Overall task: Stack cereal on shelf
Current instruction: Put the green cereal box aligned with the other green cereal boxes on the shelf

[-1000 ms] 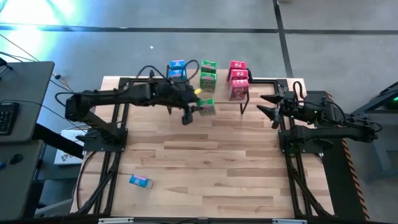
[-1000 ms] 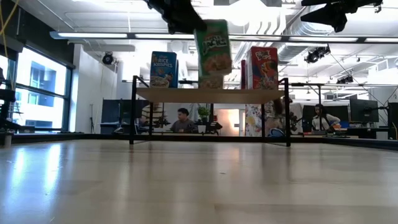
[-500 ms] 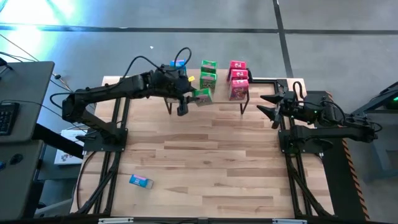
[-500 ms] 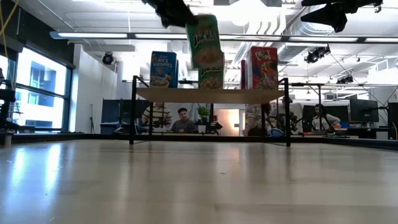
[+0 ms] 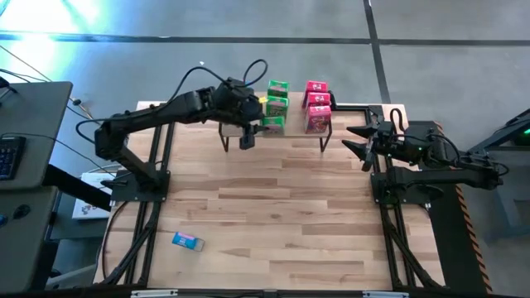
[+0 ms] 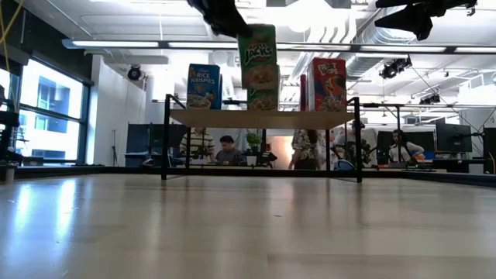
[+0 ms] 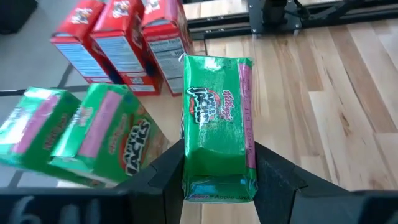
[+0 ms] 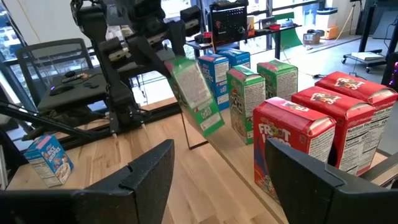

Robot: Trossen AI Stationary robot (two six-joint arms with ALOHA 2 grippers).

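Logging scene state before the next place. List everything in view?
pink-red cereal boxes: three, in a row at the right end of the shelf
green cereal boxes: two, upright mid-shelf
held green box: one, in the left gripper, raised by the other green ones
blue cereal boxes: two, shelf's left part
loose blue box: one, standing on the table's near left
shelf: one, light plank on black legs, far side of the table
table: one, light wood
people: several, in the room behind
left gripper: shut on the held green box
right gripper: open, waiting off the shelf's right end
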